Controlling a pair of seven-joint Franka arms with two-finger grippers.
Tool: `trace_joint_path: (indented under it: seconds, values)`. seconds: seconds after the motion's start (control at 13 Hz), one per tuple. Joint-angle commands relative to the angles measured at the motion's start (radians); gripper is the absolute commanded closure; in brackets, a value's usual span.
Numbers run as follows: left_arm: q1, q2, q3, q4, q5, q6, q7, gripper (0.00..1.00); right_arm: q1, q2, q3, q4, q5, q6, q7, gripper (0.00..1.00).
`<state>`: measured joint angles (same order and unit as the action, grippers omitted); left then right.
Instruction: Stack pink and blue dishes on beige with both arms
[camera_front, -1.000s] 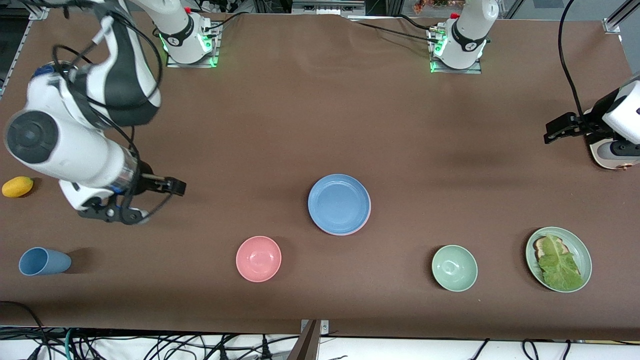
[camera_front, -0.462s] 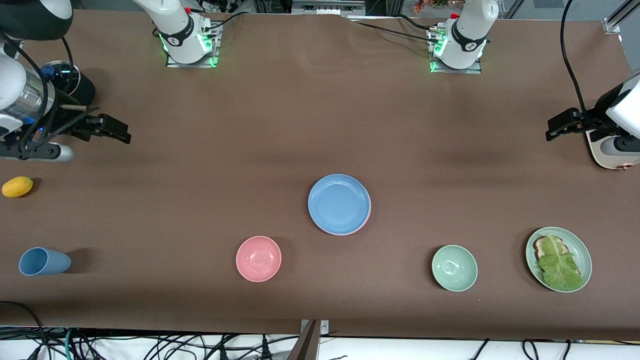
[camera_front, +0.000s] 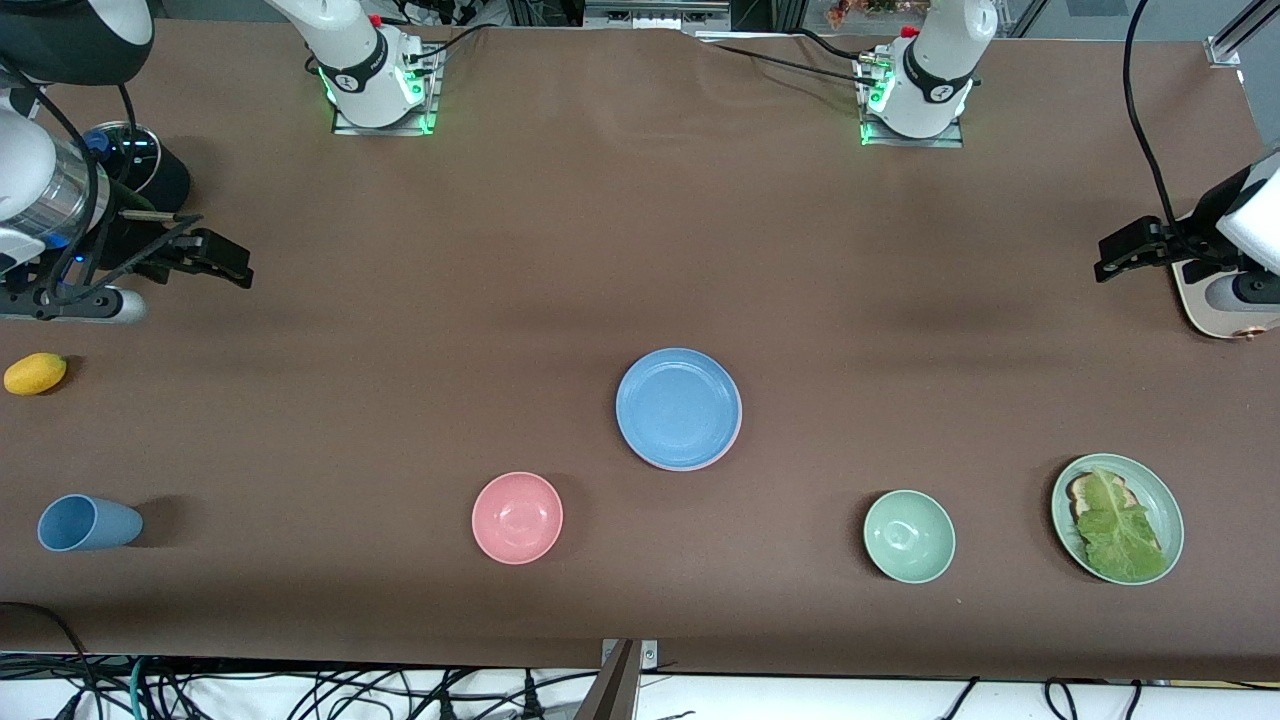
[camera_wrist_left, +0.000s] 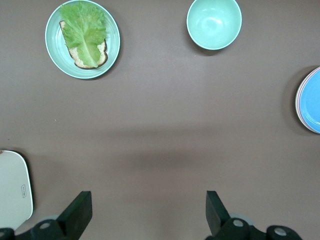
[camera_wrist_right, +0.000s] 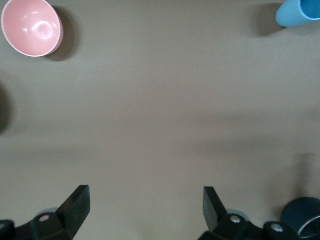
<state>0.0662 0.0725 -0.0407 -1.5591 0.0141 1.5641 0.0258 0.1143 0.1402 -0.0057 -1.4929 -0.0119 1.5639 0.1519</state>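
The sky blue plate (camera_front: 678, 408) lies in the middle of the table on top of a stack. A thin pale pink plate rim (camera_front: 733, 443) shows under its edge. The stack's edge also shows in the left wrist view as the blue plate (camera_wrist_left: 311, 102) with the pink rim (camera_wrist_left: 297, 98). No beige plate shows; whatever lies under the stack is hidden. My right gripper (camera_front: 232, 266) hangs open and empty over the right arm's end of the table, the same in its own view (camera_wrist_right: 145, 212). My left gripper (camera_front: 1108, 258) hangs open and empty over the left arm's end, seen again from its wrist (camera_wrist_left: 148, 215).
A pink bowl (camera_front: 517, 517), a pale green bowl (camera_front: 908, 536) and a green plate with bread and lettuce (camera_front: 1117, 518) lie nearer the front camera. A blue cup (camera_front: 85, 523) and a yellow lemon (camera_front: 35, 373) lie at the right arm's end. A white device (camera_front: 1225, 300) sits under the left arm.
The right arm swung away from the table's middle, back toward its own end, then nearly stopped. The left gripper barely moved. The plates stayed put.
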Motion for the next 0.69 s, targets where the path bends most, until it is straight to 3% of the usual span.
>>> trace_joint_path:
  seconds: [0.0, 0.62]
  values:
    - [0.001, -0.002, 0.005, 0.014, -0.025, -0.013, 0.025, 0.00, -0.010, -0.002, 0.013, 0.013, -0.020, -0.004, -0.014, 0.00]
    - [0.001, 0.000, 0.005, 0.011, -0.025, -0.016, 0.026, 0.00, -0.018, -0.010, 0.004, 0.046, 0.000, -0.057, -0.028, 0.00]
